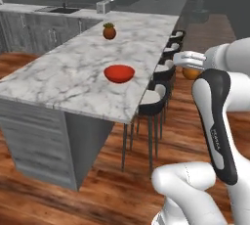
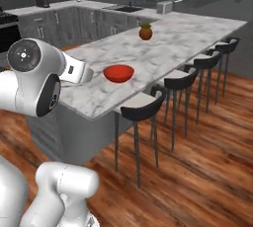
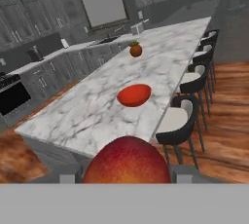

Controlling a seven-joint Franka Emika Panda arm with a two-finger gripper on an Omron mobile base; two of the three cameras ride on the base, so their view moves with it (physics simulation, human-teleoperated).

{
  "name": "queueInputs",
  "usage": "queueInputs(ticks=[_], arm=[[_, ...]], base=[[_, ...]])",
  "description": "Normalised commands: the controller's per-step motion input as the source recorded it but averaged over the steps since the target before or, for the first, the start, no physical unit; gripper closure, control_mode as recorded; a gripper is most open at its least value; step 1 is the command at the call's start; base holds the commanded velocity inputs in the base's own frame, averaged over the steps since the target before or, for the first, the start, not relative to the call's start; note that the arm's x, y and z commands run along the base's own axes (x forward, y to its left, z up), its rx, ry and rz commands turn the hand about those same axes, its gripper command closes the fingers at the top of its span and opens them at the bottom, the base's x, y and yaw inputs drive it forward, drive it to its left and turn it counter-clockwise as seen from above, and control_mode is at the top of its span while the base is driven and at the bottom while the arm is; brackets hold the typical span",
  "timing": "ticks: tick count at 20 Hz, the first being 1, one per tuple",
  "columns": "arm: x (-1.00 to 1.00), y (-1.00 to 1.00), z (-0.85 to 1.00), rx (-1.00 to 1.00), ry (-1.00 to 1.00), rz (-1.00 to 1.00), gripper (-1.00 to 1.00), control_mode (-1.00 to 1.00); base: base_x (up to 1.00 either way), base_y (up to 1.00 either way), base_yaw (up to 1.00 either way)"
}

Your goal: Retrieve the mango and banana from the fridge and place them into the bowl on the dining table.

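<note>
Ahead, the long white grey-veined marble dining table (image 3: 97,111) carries the shallow glossy red bowl (image 3: 134,95) near its middle, with dark stools (image 3: 181,121) along one side. Off the table's edge, the two-finger gripper (image 1: 191,67) clamps the small smooth orange-red mango (image 3: 127,162), well apart from the bowl.

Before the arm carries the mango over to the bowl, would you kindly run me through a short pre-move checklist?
1. Mango in gripper: ok, sits between the fingers.
2. Bowl upright on dining table: ok.
3. Bowl free to receive fruit: ok, looks empty.
4. Gripper over the bowl: not ok, it hangs short of the table's near end.
5. Stools under the path: cannot tell clearance.
6. Banana placed: not ok, not in the bowl.
</note>
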Motion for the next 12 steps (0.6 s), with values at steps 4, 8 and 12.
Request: queueInputs(ticks=[4, 8, 12], arm=[[0.00, 0.00, 0.00, 0.00, 0.00, 0.00, 1.00, 1.00], [0.00, 0.00, 0.00, 0.00, 0.00, 0.00, 1.00, 1.00], [0.00, 0.00, 0.00, 0.00, 0.00, 0.00, 1.00, 1.00]], base=[[0.46, -1.00, 0.38], [0.65, -0.83, 0.38], [0.78, -0.68, 0.39]])
